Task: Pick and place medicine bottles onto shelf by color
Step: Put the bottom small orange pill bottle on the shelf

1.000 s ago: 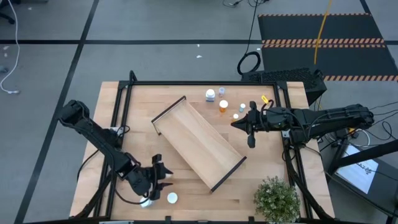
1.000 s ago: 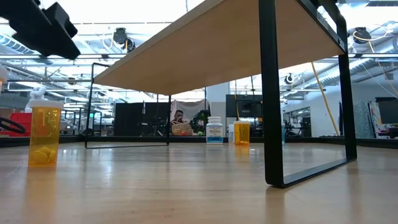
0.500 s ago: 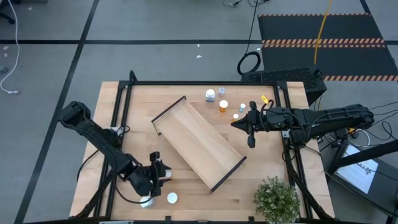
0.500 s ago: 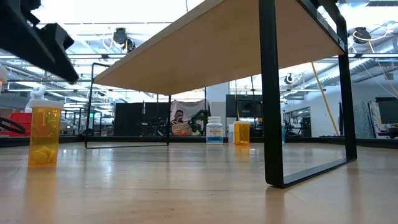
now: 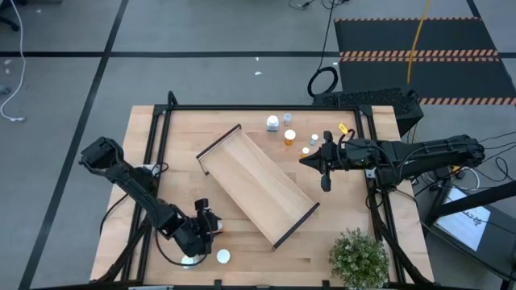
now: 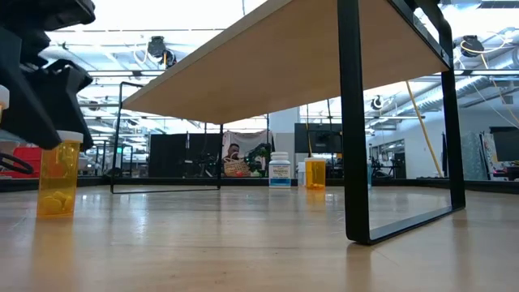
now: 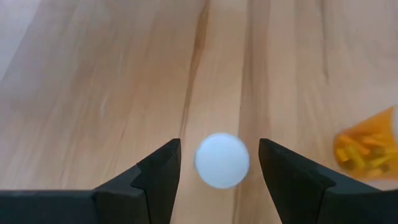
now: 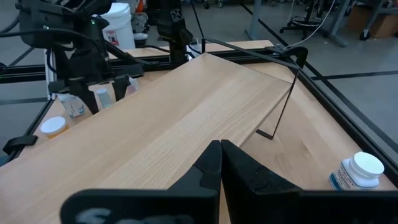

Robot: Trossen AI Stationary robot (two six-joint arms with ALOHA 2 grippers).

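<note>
The medicine bottles sit in two groups, and none of them is on the shelf [image 5: 256, 186] yet. At the near left corner of the table [image 5: 145, 145] you have three: one white cap [image 7: 222, 160] lies straight below your left gripper [image 7: 219, 163], framed between its two spread fingers with a gap on each side, so the jaws are open and gripping nothing. An orange bottle [image 7: 365, 147] stands just beside that, outside the fingers. From table height you see an orange bottle [image 6: 58, 173] upright on the wood, with the left gripper [image 6: 36, 77] partly over its cap.

The second group stands near the far edge, between the shelf's far end and your right arm: a white bottle with a white cap [image 5: 272, 122], a smaller one [image 5: 287, 118] next to it, an orange one [image 5: 289, 138], and two more small ones [image 5: 309, 146] close to the right gripper [image 5: 304, 160].

The shelf lies diagonally across the middle of the table, its dark end walls at the far left and near right.

Your right gripper hovers beside the shelf's right long side, fingers pressed together and holding nothing. A potted plant [image 5: 358, 258] occupies the near right corner.
</note>
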